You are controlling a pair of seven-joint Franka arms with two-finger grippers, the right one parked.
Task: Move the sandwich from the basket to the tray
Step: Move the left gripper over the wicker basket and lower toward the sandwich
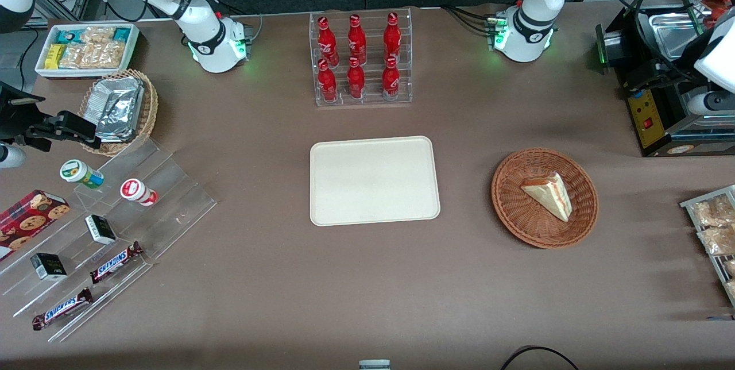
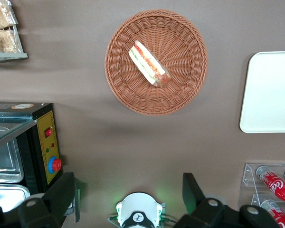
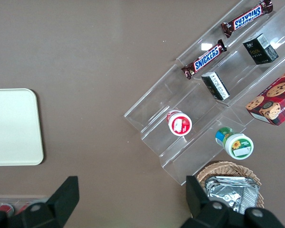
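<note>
The sandwich (image 1: 548, 193), a white wedge with red and pale layers, lies in the round reddish-brown basket (image 1: 511, 209) toward the working arm's end of the table. The cream-white tray (image 1: 373, 180) lies flat beside the basket at the table's middle, with nothing on it. In the left wrist view the sandwich (image 2: 148, 64) rests in the basket (image 2: 180, 90), with the tray's (image 2: 270, 90) edge beside it. My left gripper (image 2: 127, 192) is open and empty. It hangs high above the table, farther from the front camera than the basket.
A clear rack of red bottles (image 1: 360, 60) stands farther from the front camera than the tray. A black machine (image 1: 660, 100) and a rack of snack packs (image 1: 712, 226) flank the basket. A stepped acrylic display (image 1: 115, 226), a tan foil-pack basket (image 1: 120, 108) and a white bin (image 1: 86, 48) sit toward the parked arm's end.
</note>
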